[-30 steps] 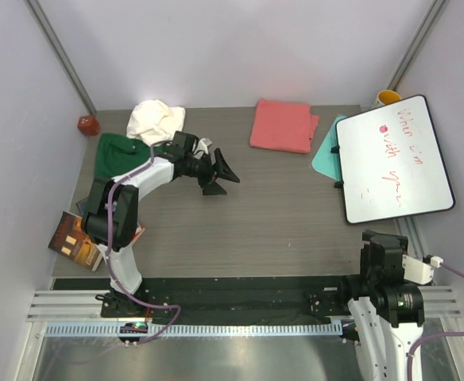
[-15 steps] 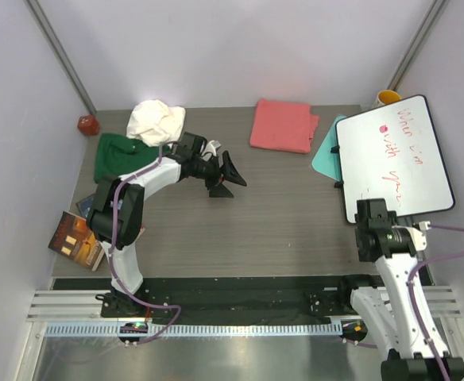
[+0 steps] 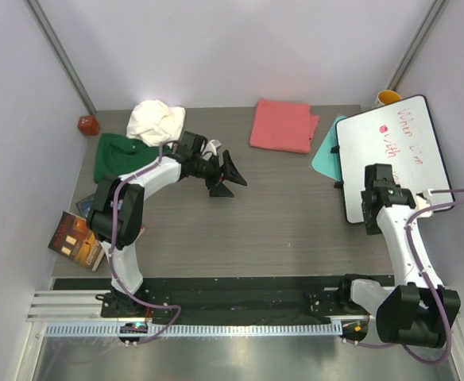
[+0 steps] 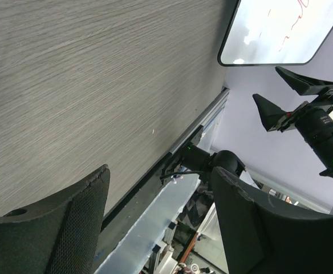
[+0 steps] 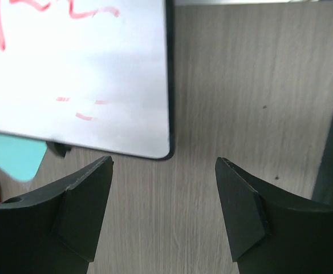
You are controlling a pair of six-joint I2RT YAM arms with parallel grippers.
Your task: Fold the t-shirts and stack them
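Three t-shirts lie at the back of the table. The white one (image 3: 156,121) is crumpled at the back left, with the dark green one (image 3: 119,155) spread beside and partly under it. The coral-pink one (image 3: 282,125) lies folded at the back middle. My left gripper (image 3: 228,176) (image 4: 159,171) is open and empty, turned on its side over bare table, right of the white and green shirts. My right gripper (image 3: 373,221) (image 5: 163,162) is open and empty above the wood, at the near corner of the whiteboard (image 5: 75,68).
The whiteboard (image 3: 391,155) leans across the table's right edge, over a teal sheet (image 3: 326,155). A yellow cup (image 3: 388,97) is in the back right corner, a small red object (image 3: 87,124) at the back left. Books (image 3: 77,238) overhang the left edge.
My right arm has reached forward to the whiteboard's near corner. My left gripper shifted slightly right, then held still. The shirts have not moved.
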